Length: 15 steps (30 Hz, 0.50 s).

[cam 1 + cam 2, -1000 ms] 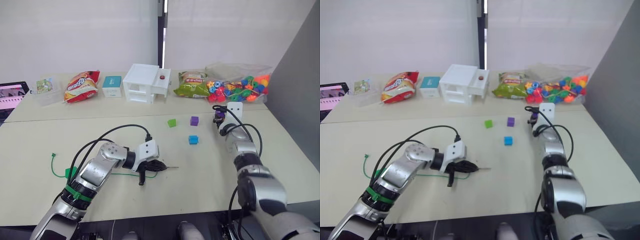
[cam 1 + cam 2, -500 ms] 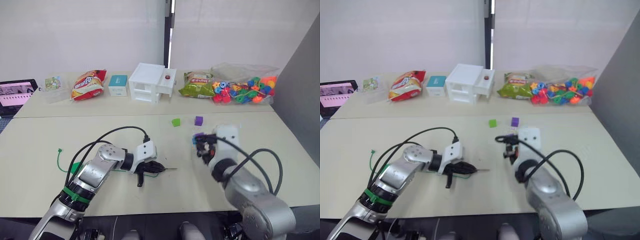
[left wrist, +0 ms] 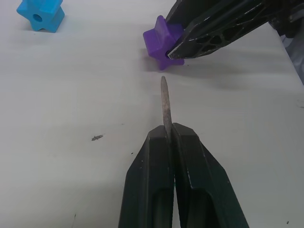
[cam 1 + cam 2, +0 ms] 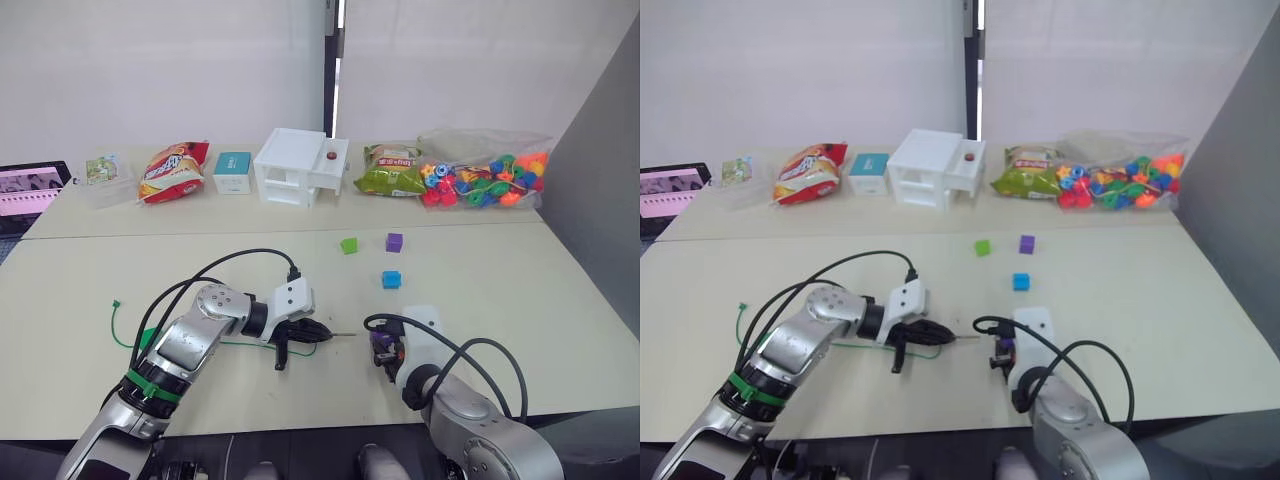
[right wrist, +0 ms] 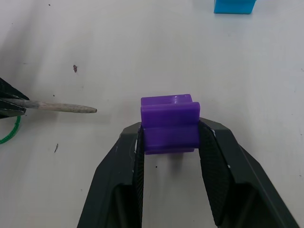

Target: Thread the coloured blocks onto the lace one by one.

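My left gripper [image 4: 318, 333] is shut on the lace [image 4: 128, 343], a thin green cord trailing left across the table. Its stiff pale tip [image 3: 164, 99] sticks out past the fingers. My right gripper [image 5: 169, 137] is shut on a purple block [image 5: 169, 124], held low over the table just right of the tip. The tip points at that purple block [image 3: 163, 42] with a small gap between them. A blue block [image 4: 391, 279], a light green block [image 4: 348, 245] and a second purple block [image 4: 394, 241] lie farther back. Something green [image 4: 146, 339] peeks out beside my left forearm.
Along the back stand a white drawer box [image 4: 298, 166], snack bags [image 4: 170, 172], a small teal box [image 4: 232, 172] and a clear bag of bright beads [image 4: 482, 182]. A tablet [image 4: 25, 186] lies at the far left. A seam [image 4: 200, 237] crosses the table.
My right gripper has carried the purple block from the far right of the table down to just right of the lace tip. The left gripper has stayed put, and the camera shifted a little.
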### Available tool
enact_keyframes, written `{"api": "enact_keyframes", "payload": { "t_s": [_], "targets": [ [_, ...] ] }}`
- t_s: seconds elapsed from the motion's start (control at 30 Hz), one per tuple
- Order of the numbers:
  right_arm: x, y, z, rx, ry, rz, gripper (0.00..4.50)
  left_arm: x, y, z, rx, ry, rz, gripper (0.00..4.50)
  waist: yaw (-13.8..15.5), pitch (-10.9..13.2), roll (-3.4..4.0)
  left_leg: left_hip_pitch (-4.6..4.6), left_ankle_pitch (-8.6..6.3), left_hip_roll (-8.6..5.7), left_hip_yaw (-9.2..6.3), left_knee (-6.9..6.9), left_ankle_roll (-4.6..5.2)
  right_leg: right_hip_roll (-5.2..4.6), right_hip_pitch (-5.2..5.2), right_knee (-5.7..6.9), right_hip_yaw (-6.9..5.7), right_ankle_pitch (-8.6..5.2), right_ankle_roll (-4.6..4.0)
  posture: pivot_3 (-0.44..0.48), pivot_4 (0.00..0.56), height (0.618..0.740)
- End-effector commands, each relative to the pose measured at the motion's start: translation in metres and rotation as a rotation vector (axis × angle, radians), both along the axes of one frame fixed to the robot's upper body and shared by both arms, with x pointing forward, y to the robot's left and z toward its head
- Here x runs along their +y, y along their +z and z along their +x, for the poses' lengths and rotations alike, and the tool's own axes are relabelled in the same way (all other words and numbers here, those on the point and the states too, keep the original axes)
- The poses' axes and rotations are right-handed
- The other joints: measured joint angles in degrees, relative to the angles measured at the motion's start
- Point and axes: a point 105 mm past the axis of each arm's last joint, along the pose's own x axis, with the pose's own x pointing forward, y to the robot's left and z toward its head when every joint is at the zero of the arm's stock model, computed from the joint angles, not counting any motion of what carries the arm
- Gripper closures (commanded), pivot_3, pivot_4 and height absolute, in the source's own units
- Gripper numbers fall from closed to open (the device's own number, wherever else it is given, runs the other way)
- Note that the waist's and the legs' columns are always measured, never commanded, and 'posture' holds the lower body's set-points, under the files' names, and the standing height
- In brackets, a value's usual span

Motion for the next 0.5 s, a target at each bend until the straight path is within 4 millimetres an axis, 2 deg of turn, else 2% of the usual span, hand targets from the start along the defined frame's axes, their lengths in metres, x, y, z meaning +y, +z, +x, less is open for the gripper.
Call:
{"api": "enact_keyframes", "payload": {
  "t_s": [0.03, 0.1, 0.17, 0.27, 0.4, 0.5],
  "targets": [
    [-0.002, 0.009, 0.001, -0.051, 0.02, 0.005, 2.35, 0.001, 0.011, 0.001, -0.03, 0.001, -0.016, 4.5, 0.0, 0.0, 0.0, 0.08, 0.0, 0.0, 0.0, -0.01, 0.0, 0.0, 0.09, 0.0, 0.0, -0.01, 0.01, 0.0, 0.15, 0.74],
    [-0.004, 0.024, 0.001, -0.114, 0.057, 0.005, 1.73, 0.003, 0.01, 0.001, -0.028, 0.007, -0.016, 4.5, 0.0, 0.01, 0.0, 0.06, 0.0, -0.01, 0.01, -0.01, 0.0, 0.0, 0.06, -0.03, 0.01, -0.02, 0.02, 0.0, 0.15, 0.74],
    [-0.003, 0.041, -0.002, -0.187, 0.2, -0.023, 1.01, 0.005, 0.009, 0.001, -0.025, 0.014, -0.015, 4.5, 0.02, 0.01, 0.0, 0.06, 0.0, -0.01, 0.01, -0.01, 0.0, 0.0, 0.07, -0.03, 0.01, -0.01, 0.02, 0.0, 0.15, 0.74],
    [-0.004, 0.056, -0.008, -0.234, 0.4, -0.063, 0.02, 0.005, 0.008, 0.001, -0.022, 0.021, -0.014, 4.5, 0.14, 0.01, -0.01, 0.06, -0.02, -0.02, 0.02, 0.0, 0.03, -0.01, 0.11, -0.06, 0.0, -0.01, 0.02, 0.0, 0.15, 0.74],
    [-0.001, 0.064, -0.019, -0.192, 0.81, -0.138, 0.02, 0.006, 0.007, 0.001, -0.021, 0.018, -0.012, 4.5, 0.16, 0.1, -0.03, 0.05, -0.05, -0.06, 0.07, 0.02, 0.09, -0.04, 0.16, -0.15, 0.03, -0.01, 0.02, 0.0, 0.15, 0.74],
    [-0.007, 0.058, -0.009, -0.151, 1.019, -0.25, 0.02, 0.005, 0.008, -0.001, -0.023, 0.008, -0.006, 4.5, 0.15, 0.11, -0.07, 0.14, -0.11, -0.01, 0.1, 0.01, 0.19, 0.01, 0.28, -0.36, 0.01, -0.02, 0.03, 0.0, 0.15, 0.74]
  ]
}}
